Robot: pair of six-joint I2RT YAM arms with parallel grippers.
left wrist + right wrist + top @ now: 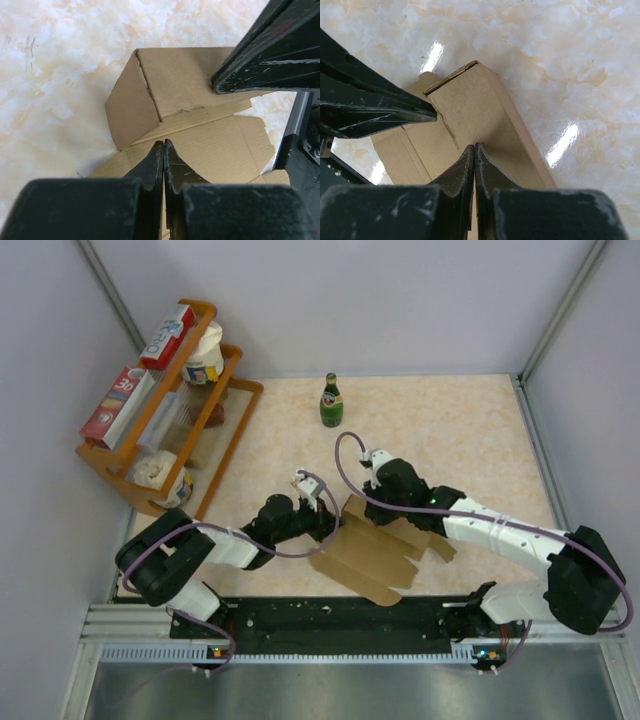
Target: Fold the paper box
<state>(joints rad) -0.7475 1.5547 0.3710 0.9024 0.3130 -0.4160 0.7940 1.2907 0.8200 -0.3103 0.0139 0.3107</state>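
- The paper box (pixel 375 552) lies on the table (pixel 470 430) in the lower middle of the top view, between the two arms.
- It is only partly shaped: the end toward the frame's centre stands up as a folded wall, while the other panels and notched flaps lie flat, running toward the lower right.
- The left pincer (pixel 164 145) has its fingers pressed together, with nothing visible between them.
- In the left wrist view its tips sit at the lower centre, over a flat panel of the paper box (pixel 175 85) and just below the raised wall. I cannot tell whether they touch the cardboard.
- The right pincer (pixel 474 147) is likewise pressed together and holds nothing that shows.
- In the right wrist view its tips point at the middle of the paper box (pixel 480 102), at the foot of the raised panel, whose top edge runs toward the upper centre of the frame.
- The two pincers meet at the same raised end. The left one's tip reaches in from the left edge of the right wrist view, against the cardboard near a slit. The right one's tip enters from the upper right of the left wrist view.
- In the top view the left pincer (pixel 333 523) and right pincer (pixel 358 508) are close together at the box's upper-left corner.
- Well apart from the box, a green bottle (pixel 331 402) stands near the top centre, and a wooden rack (pixel 235 405) with red-and-white cartons (pixel 166 336) fills the upper left.
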